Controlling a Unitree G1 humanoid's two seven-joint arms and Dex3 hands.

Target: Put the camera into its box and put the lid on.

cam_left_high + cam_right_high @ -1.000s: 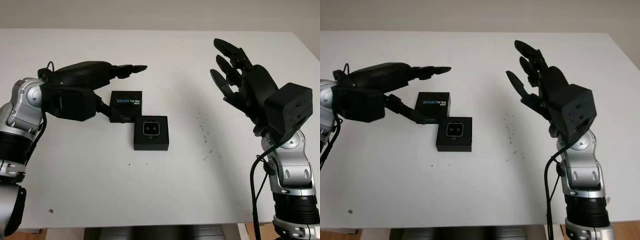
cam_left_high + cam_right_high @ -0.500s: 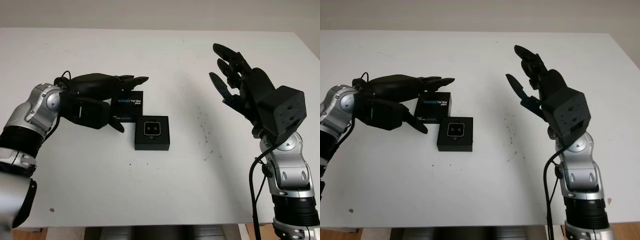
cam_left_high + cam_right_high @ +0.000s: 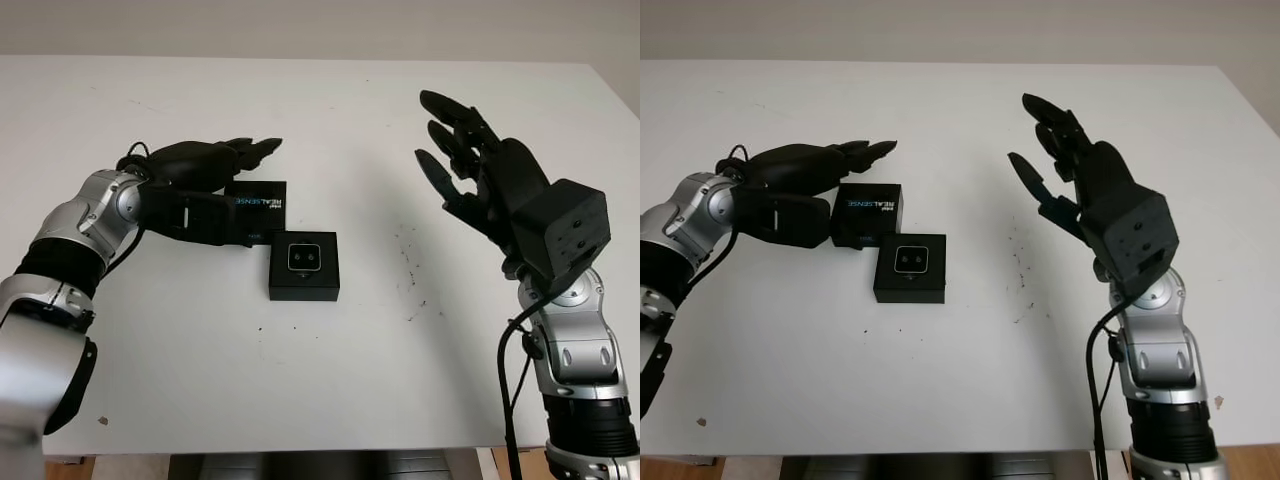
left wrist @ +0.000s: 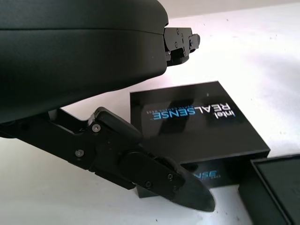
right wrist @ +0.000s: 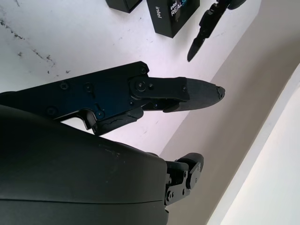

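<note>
Left hand: we see the left hand (image 3: 215, 165) low over the white surface (image 3: 330, 360), at the lid's left edge; its upper fingers (image 3: 250, 150) reach out above the lid's far side and its thumb lies along the lid's near left corner, with nothing grasped yet.
Right hand: our right hand (image 3: 470, 170) is raised well to the right of the boxes, released, palm facing them.
Lid: the black lid (image 3: 256, 210) lies flat on the surface, just behind and left of the box, their corners close together.
Box: the open black box (image 3: 303, 266) holds the camera (image 3: 303, 257), face up with two lenses showing.
Hidden: the left hand covers the lid's left side; we cannot tell whether the thumb touches it.
Writing: the lid top reads "intel REALSENSE"; its front wall repeats part of that.
</note>
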